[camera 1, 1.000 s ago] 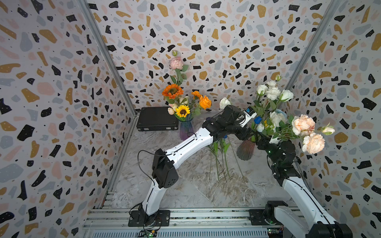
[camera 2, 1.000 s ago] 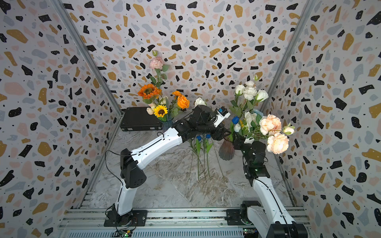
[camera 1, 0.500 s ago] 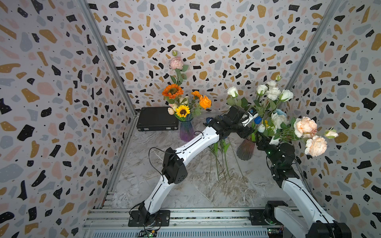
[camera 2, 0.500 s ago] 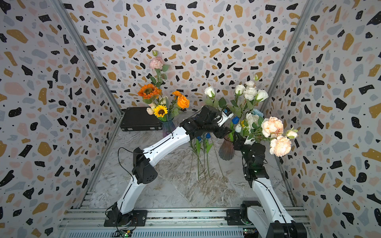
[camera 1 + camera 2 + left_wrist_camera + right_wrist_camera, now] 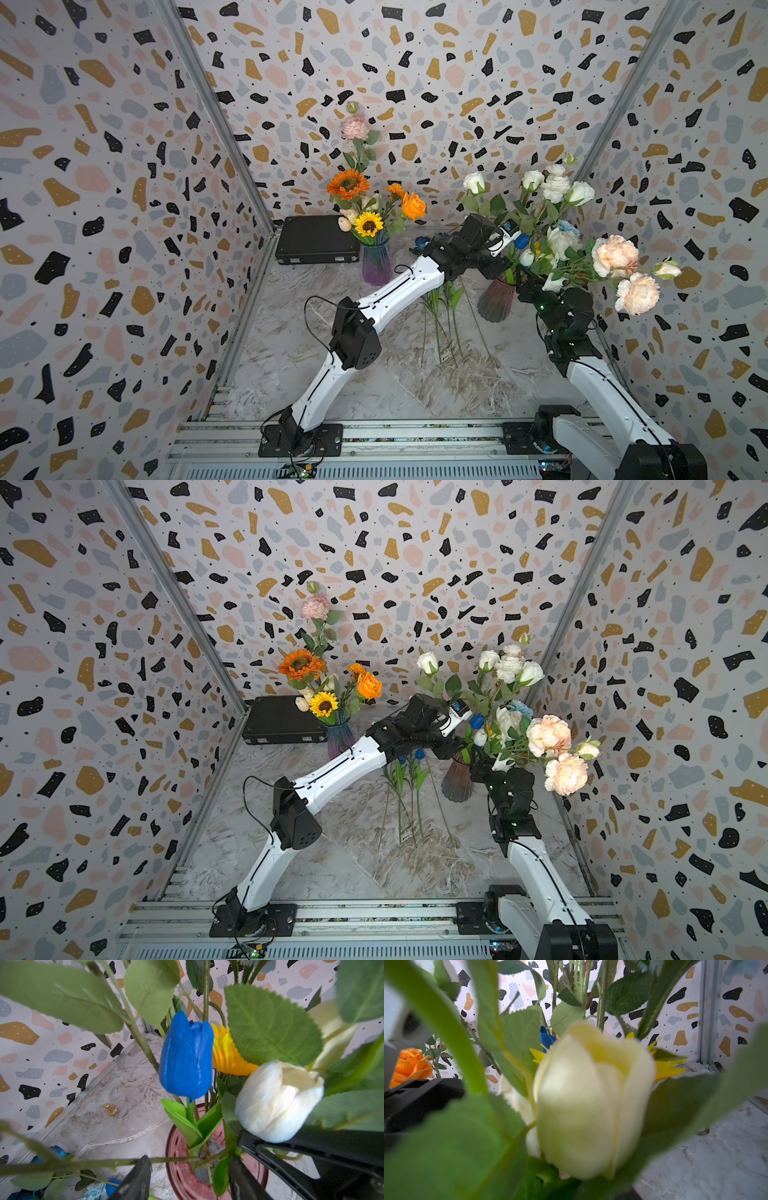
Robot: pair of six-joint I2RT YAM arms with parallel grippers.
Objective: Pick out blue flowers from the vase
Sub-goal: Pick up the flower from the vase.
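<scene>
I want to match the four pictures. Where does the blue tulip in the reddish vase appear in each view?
Top view: blue tulip above the reddish vase, right of centre.
Top view: the same place.
Left wrist: large, in the middle.
Right wrist: small, behind the cream bud.
Shared landmark: yellow petals beside it.

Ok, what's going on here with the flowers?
The robot is working on the bouquet in the pink vase. The left gripper, jaws open, sits at the vase mouth by a blue tulip. The right arm reaches into the same bouquet, its gripper hidden by leaves. Some blue flowers already lie on the table.
</scene>
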